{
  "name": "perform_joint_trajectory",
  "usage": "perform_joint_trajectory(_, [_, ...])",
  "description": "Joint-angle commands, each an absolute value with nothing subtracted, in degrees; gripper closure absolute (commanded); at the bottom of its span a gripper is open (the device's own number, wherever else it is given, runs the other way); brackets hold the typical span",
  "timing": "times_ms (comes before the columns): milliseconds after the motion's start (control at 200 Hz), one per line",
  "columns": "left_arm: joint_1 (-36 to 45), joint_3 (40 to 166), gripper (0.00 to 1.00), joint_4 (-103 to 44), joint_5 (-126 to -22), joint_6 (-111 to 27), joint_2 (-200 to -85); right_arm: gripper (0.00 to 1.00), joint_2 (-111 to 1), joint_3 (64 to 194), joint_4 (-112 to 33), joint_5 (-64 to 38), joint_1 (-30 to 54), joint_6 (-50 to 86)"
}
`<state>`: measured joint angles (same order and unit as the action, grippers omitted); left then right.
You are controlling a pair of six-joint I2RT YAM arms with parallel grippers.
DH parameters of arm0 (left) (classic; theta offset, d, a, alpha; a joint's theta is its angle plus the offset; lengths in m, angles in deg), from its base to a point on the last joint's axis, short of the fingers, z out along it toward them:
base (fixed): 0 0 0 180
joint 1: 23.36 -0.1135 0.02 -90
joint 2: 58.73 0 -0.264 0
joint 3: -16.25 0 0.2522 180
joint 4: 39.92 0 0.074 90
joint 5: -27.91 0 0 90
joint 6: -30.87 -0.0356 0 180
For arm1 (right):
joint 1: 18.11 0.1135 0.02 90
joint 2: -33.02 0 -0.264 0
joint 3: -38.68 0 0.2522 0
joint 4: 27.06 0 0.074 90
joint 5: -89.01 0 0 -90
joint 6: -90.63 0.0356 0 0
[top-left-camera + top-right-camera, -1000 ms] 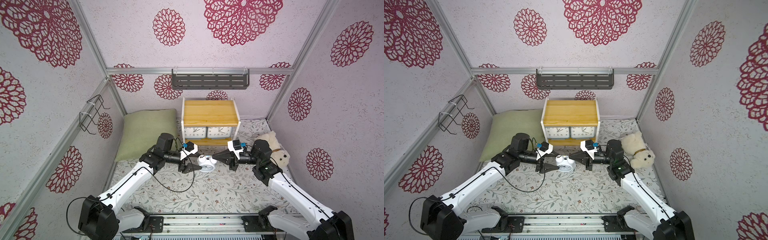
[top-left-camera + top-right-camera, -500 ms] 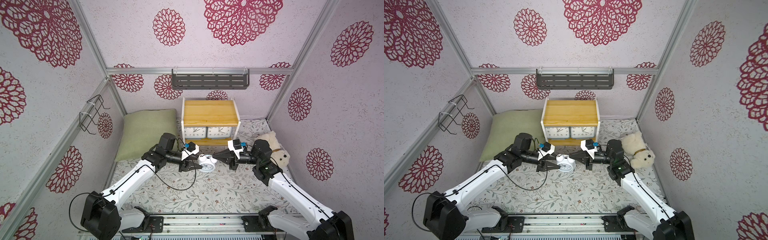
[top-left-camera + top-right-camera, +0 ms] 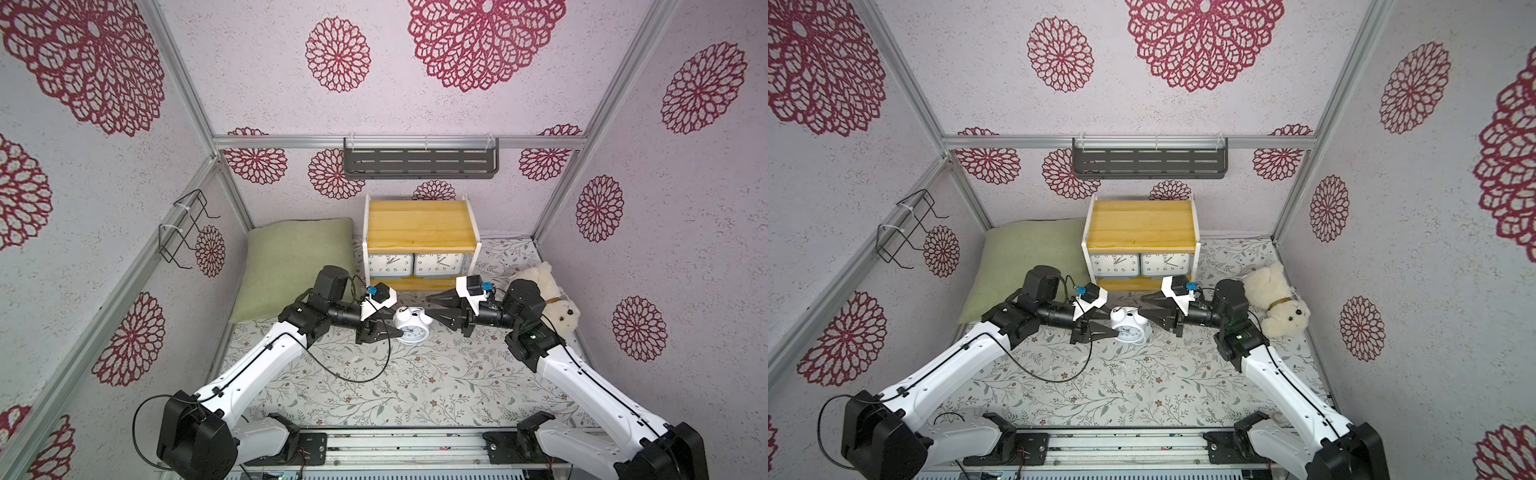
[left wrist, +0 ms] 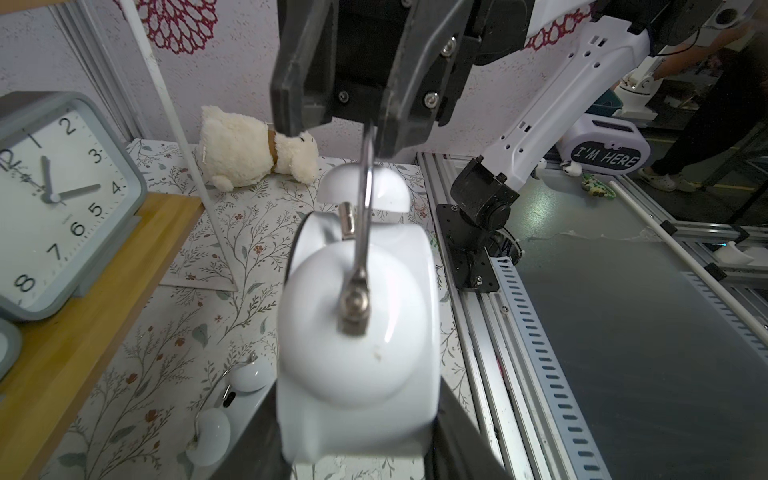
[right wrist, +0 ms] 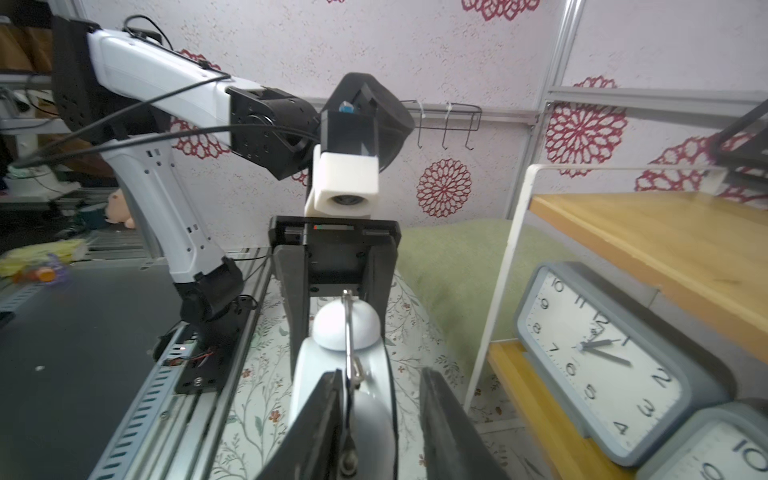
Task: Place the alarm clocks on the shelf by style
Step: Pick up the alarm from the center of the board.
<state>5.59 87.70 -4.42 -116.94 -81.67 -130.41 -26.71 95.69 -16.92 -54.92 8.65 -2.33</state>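
Nearest me, my left hand (image 3: 395,323) is clenched on the body of a twin-bell clock (image 3: 409,328), low over the floral sheet (image 3: 436,374). My right hand (image 3: 430,309) stands released astride its wire handle (image 4: 365,195): a handover, I judge. Another round clock (image 4: 216,415) lies beneath. Beyond, both rectangular clocks (image 3: 390,265) fill the lower board of the shelf (image 3: 422,224). Next I should lift this one onto the bare top board.

"I'M HERE" is printed on a pale device (image 4: 604,156), upper right; hour numerals ring the grey clock (image 4: 62,199), left edge.
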Motion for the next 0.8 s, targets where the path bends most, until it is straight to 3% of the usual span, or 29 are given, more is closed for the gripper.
perform_joint_trajectory(0, [5.79,88.61,0.9,-7.75,-114.55,-78.11,-127.3,0.39,-24.19,96.23,-14.51,-47.25,8.44,-1.57])
perform_joint_trajectory(115, [5.6,90.25,0.89,-7.92,-112.17,-76.19,-126.03,0.27,-21.93,95.82,-16.55,-38.33,7.96,-2.45])
perform_joint_trajectory(320, [5.64,94.74,0.86,-11.33,-106.1,-68.75,-125.04,0.24,-17.63,93.59,-17.97,-24.35,4.2,-1.08])
perform_joint_trajectory(796, [5.08,110.36,0.85,-9.73,-94.1,-58.54,-132.1,0.25,-15.33,87.99,-14.98,-20.54,-8.02,6.79])
